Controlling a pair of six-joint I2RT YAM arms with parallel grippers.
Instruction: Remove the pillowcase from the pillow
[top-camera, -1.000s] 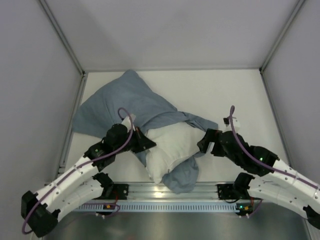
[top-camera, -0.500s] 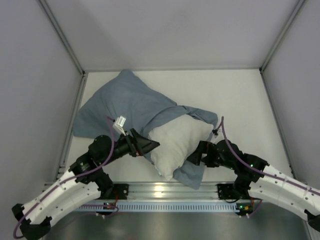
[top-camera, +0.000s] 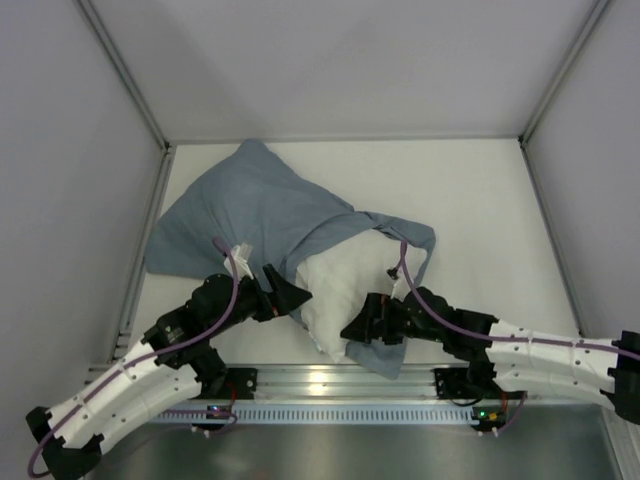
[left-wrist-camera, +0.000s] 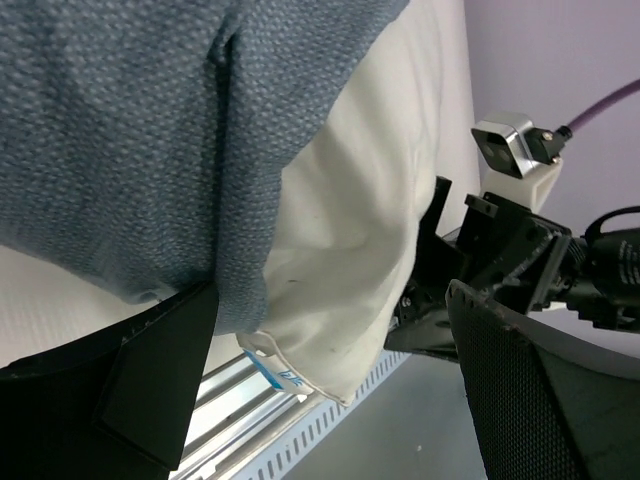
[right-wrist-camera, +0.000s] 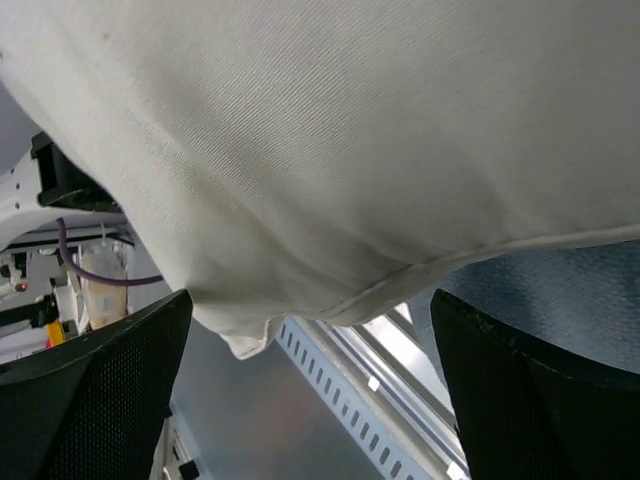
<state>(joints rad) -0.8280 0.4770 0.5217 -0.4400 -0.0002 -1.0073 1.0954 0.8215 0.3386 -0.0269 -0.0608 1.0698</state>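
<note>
Nearest: right gripper (top-camera: 352, 330) has swung from pillow (top-camera: 338, 285) right flank round to its near end within last second. Fingers (right-wrist-camera: 100, 400) spread, nothing pinched, white seam hanging just beyond tips. Left gripper (top-camera: 288, 296) drawn back slightly, also released; pillowcase (left-wrist-camera: 120, 130) hem brushes one fingertip, blue label (left-wrist-camera: 285, 378) sits between fingers. Beyond both, pillow near half bare, far half sheathed; pillowcase bulk lies past left fingers. My read: regrasp pending, right on pillow end, left on hem, then pull apart.
</note>
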